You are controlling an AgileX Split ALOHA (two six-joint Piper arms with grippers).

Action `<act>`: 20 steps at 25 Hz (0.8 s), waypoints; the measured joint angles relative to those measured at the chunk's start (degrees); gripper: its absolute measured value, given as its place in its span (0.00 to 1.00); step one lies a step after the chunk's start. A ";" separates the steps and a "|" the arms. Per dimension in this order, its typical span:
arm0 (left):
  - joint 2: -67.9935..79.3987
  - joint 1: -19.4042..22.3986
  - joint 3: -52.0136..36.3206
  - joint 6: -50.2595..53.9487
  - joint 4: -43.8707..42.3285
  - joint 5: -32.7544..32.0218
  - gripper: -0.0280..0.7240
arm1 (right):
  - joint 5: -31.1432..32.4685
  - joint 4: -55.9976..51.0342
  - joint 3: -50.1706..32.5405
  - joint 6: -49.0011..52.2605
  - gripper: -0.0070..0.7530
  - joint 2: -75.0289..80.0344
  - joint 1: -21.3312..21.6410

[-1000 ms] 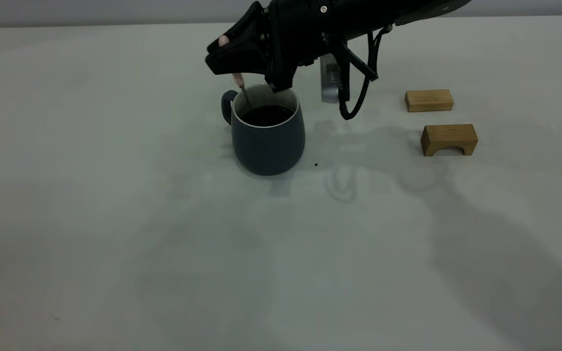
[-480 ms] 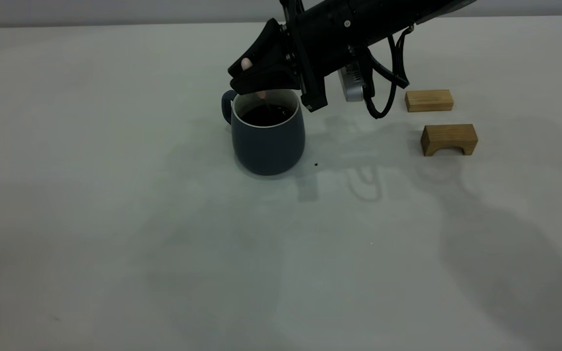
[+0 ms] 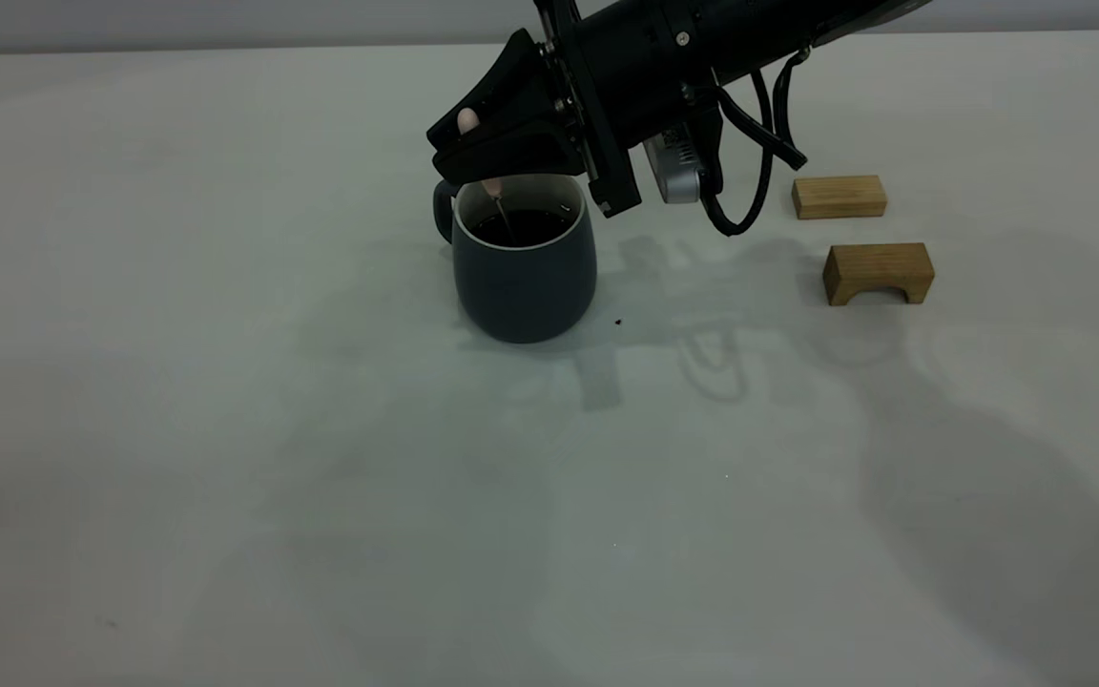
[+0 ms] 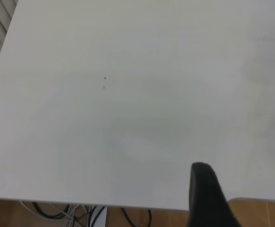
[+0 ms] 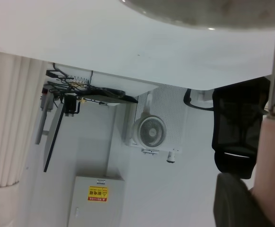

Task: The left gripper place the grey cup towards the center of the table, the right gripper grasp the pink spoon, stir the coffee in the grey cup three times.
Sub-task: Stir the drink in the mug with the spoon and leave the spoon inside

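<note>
A pale grey-white bench (image 3: 225,429) fills the exterior view, with a band of grey wall along its far edge. The left part of the bench is bare. Near the middle, toward the far side, stands the grey cup (image 3: 524,277), upright, its loop handle turned to the view's left and its white inner wall showing above the coffee (image 3: 523,226), which lies dark and a little below the rim. The right claw (image 3: 487,162) hangs directly over the cup's mouth, reaching in from the upper right on its long black arm, and it is pinching the pink spoon (image 3: 495,196): the rounded pink end pokes out above the fingers, while the pink handle and grey metal neck run down inside the rim into the coffee. A tiny dark speck (image 3: 617,322) lies on the bench just right of the cup's base. Farther right, well apart from the cup, two tan wooden blocks rest on the bench, a plain block (image 3: 839,197) behind and an arched block (image 3: 878,272) in front. In the left wrist view a single black finger of the left claw (image 4: 208,196) shows over the bench edge; the claw is spread open.
</note>
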State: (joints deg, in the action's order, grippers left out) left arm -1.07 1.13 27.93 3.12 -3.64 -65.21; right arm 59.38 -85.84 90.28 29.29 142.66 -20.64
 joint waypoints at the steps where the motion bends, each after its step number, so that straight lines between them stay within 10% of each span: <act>1: 0.00 0.00 0.00 0.00 0.00 0.00 0.66 | 0.11 0.00 0.00 0.00 0.17 0.00 0.00; 14: 0.00 0.00 0.00 0.00 0.00 0.00 0.66 | 0.16 0.10 0.00 -0.04 0.19 0.00 0.00; 20: 0.00 0.00 0.00 0.00 0.00 0.00 0.66 | 0.18 2.80 0.00 -0.08 0.42 0.00 0.00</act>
State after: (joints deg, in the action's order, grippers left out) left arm -1.07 1.13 27.93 3.12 -3.64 -65.21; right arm 59.56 -83.04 90.28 29.21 142.66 -20.64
